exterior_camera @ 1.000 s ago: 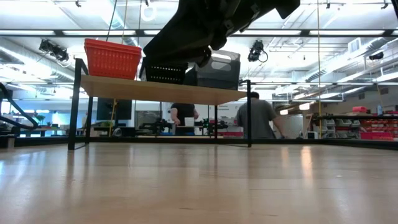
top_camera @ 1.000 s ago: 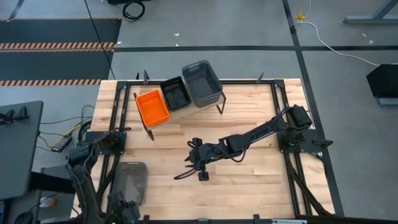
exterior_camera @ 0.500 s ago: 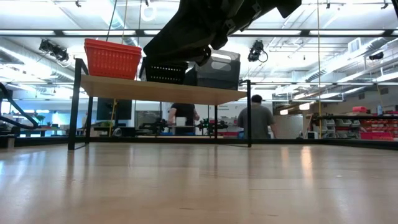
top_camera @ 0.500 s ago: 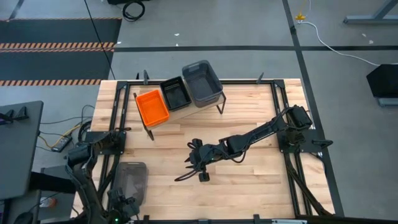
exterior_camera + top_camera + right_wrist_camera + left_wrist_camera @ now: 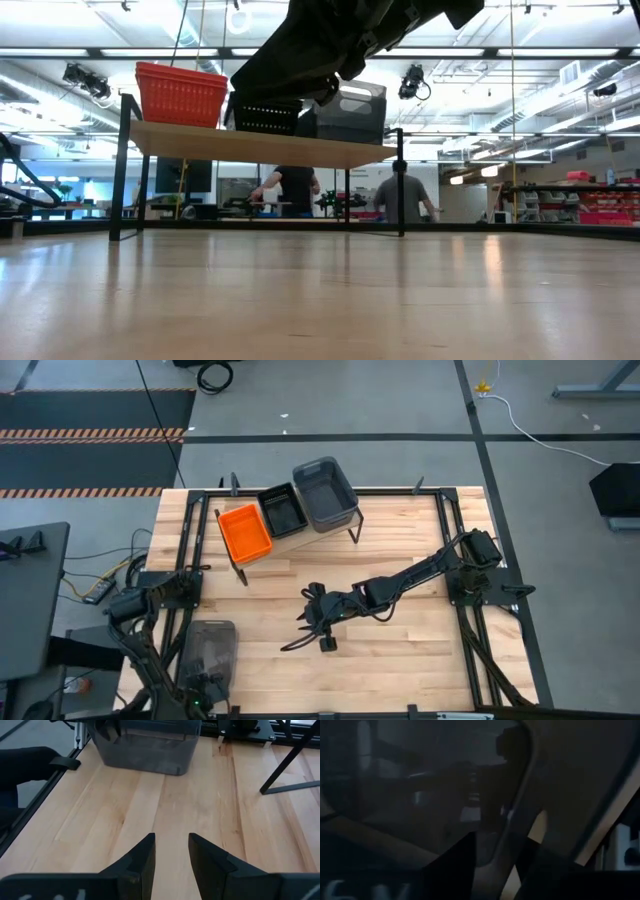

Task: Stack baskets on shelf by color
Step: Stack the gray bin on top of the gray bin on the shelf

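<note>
Grey smoked-plastic basket sits at the near-left table edge, well apart from the shelf; the left gripper is at its near end.
Step looks like gripping it: bite squarely on one wall near the middle, lift level, then set it into the grey basket on the shelf, not the black mesh basket or the orange basket. Cannot tell whether the left pincer has closed on the wall; its wrist view shows only dark translucent plastic. Right gripper hovers mid-table, jaws apart and empty. The grey basket is deep, smooth and round-cornered, and probably slippery. The table is slatted pale wood.
</note>
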`<state>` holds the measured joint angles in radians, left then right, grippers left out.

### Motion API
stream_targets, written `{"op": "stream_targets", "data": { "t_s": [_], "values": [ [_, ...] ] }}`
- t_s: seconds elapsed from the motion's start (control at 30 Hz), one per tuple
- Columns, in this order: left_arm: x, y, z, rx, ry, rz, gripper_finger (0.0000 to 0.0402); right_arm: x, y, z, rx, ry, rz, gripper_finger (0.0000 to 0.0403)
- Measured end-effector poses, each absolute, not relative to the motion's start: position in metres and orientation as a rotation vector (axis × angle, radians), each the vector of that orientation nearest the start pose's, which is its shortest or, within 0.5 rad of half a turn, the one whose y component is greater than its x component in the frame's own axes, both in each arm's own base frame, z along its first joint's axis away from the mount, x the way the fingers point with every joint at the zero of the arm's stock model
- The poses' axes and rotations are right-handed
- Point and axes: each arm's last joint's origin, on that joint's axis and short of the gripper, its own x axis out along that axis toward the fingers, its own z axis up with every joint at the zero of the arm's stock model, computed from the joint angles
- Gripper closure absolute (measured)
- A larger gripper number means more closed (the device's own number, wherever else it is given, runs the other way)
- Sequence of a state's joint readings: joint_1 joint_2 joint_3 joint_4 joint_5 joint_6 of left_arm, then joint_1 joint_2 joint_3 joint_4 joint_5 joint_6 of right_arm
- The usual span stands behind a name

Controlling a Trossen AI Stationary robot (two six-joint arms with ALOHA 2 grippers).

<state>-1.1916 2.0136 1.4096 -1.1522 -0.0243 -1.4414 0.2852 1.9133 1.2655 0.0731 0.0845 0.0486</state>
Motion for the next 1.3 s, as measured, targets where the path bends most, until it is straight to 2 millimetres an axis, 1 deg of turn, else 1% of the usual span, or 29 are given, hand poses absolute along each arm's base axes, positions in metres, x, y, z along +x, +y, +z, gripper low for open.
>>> {"op": "stream_targets", "data": {
  "t_s": [0.13,0.27,0.3,0.4,0.5,0.63,0.73,0.83,1.0,1.13,1.23,1.3],
  "values": [
    [0.138,-0.324,0.155,-0.044,1.588,0.306,0.0319,0.405,0.116,0.200,-0.059,0.570,0.181,0.0279],
    [0.150,-0.318,0.156,-0.024,1.632,0.269,0.0384,0.405,0.116,0.200,-0.058,0.570,0.181,0.0279],
    [0.154,-0.315,0.157,-0.027,1.646,0.266,0.0390,0.405,0.116,0.200,-0.059,0.570,0.181,0.0279],
    [0.165,-0.306,0.165,-0.043,1.652,0.268,0.0390,0.405,0.116,0.200,-0.058,0.571,0.181,0.0279],
    [0.175,-0.295,0.177,-0.068,1.644,0.263,0.0392,0.404,0.117,0.198,-0.061,0.586,0.182,0.0279],
    [0.183,-0.280,0.203,-0.097,1.629,0.255,0.0395,0.402,0.117,0.195,-0.032,0.625,0.170,0.0279],
    [0.189,-0.268,0.229,-0.103,1.583,0.252,0.0395,0.398,0.115,0.193,-0.027,0.678,0.161,0.0279],
    [0.194,-0.257,0.257,-0.082,1.513,0.257,0.0395,0.396,0.114,0.197,-0.008,0.689,0.151,0.0279],
    [0.206,-0.239,0.302,0.013,1.430,0.281,0.0395,0.396,0.113,0.207,0.015,0.635,0.122,0.0279],
    [0.222,-0.223,0.333,0.056,1.290,0.237,0.0395,0.398,0.113,0.213,0.024,0.577,0.110,0.0279],
    [0.231,-0.201,0.360,0.061,1.197,0.228,0.0395,0.398,0.113,0.213,0.043,0.586,0.104,0.0279],
    [0.232,-0.186,0.373,0.071,1.148,0.231,0.0395,0.393,0.114,0.212,0.067,0.635,0.092,0.0279]
  ]
}}
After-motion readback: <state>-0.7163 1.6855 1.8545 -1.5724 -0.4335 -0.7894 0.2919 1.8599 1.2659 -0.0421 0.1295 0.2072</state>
